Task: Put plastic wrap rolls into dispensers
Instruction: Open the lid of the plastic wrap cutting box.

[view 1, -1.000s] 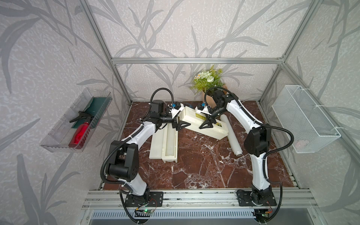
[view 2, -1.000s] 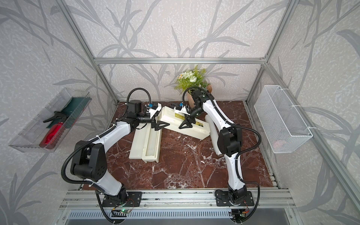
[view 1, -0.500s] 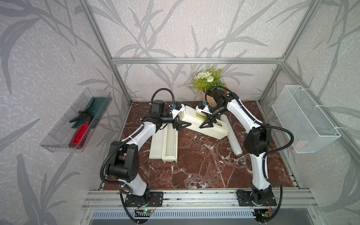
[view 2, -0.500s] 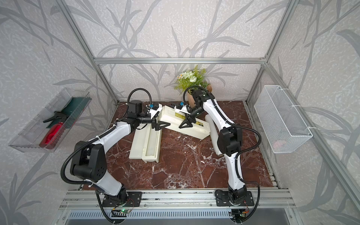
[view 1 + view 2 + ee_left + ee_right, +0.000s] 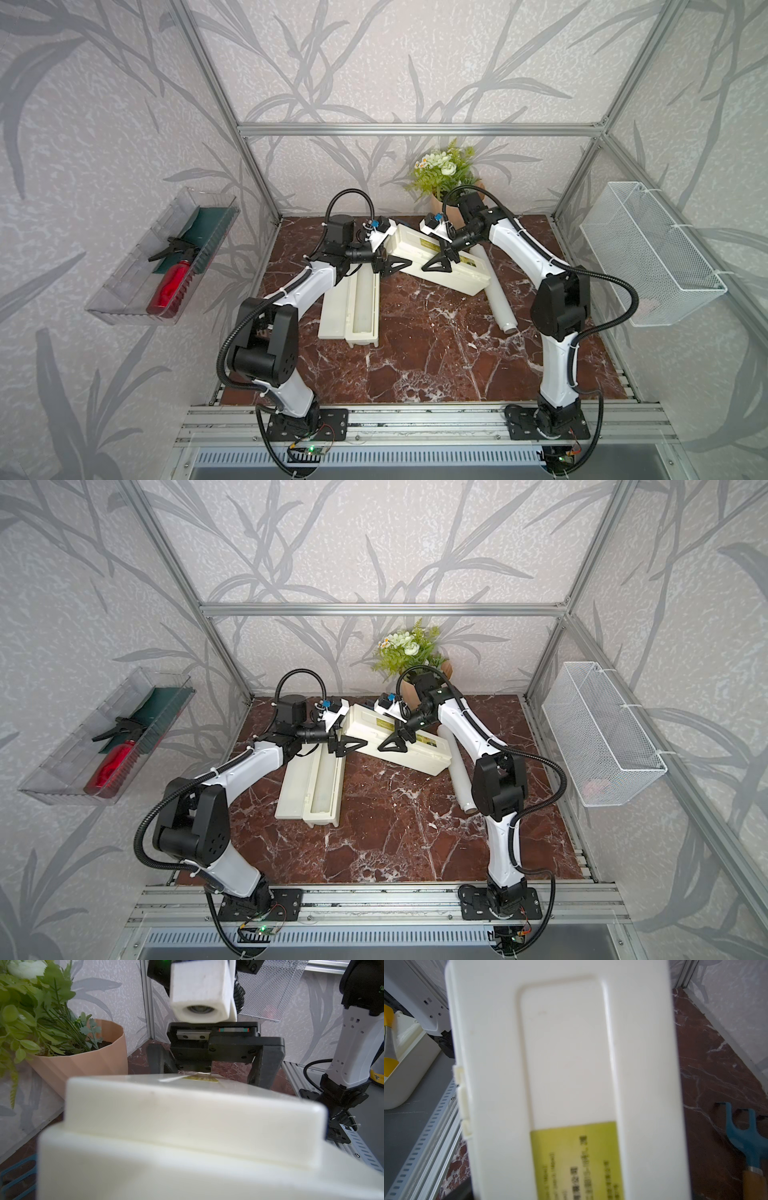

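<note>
right tool wider, seemingly astride dispenser

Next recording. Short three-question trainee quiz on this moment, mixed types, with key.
1. True or false: the long cream-white plastic dispenser box with the yellow-green label has its lid shut.
2. The loose white plastic wrap roll lies: A) in the wire basket; B) on the red-brown marble tabletop beside that box; C) in the clear wall tray.
3. How many dispensers lie with the lid swung open?
Key: 1 true; 2 B; 3 one: the open cream-white box near the left arm.
</note>
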`<action>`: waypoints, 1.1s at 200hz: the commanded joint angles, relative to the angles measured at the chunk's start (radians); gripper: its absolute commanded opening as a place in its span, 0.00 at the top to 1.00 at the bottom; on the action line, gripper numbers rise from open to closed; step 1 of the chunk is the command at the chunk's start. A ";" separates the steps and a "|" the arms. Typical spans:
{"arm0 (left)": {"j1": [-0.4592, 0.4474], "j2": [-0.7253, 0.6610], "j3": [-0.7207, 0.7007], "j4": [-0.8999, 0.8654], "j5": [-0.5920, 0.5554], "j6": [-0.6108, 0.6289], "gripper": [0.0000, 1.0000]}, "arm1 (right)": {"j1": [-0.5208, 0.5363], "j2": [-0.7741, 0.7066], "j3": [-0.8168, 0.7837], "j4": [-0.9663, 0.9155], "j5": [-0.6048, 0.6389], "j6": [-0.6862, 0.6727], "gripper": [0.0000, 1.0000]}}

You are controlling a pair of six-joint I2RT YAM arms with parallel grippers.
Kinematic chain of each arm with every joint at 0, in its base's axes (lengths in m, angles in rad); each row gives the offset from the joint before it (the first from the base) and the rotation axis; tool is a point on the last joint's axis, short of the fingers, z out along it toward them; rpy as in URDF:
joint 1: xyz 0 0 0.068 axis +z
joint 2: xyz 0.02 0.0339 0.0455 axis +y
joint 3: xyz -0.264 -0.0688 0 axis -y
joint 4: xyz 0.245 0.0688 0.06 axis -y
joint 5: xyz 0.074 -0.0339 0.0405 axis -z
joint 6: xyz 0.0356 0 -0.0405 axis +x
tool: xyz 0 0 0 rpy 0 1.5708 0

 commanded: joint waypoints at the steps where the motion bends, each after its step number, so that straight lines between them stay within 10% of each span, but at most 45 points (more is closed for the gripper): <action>1: -0.004 -0.007 0.001 0.029 0.009 -0.007 0.74 | 0.000 -0.120 -0.058 0.166 0.002 0.078 0.01; 58: -0.004 0.014 0.018 0.057 0.011 -0.051 0.79 | 0.043 -0.325 -0.387 0.542 0.186 0.184 0.01; 126: -0.018 0.019 0.030 0.096 0.044 -0.084 0.83 | 0.073 -0.315 -0.371 0.559 0.201 0.217 0.01; 220: -0.073 0.022 0.068 0.154 0.055 -0.061 1.00 | 0.093 -0.089 -0.054 0.136 0.070 0.148 0.10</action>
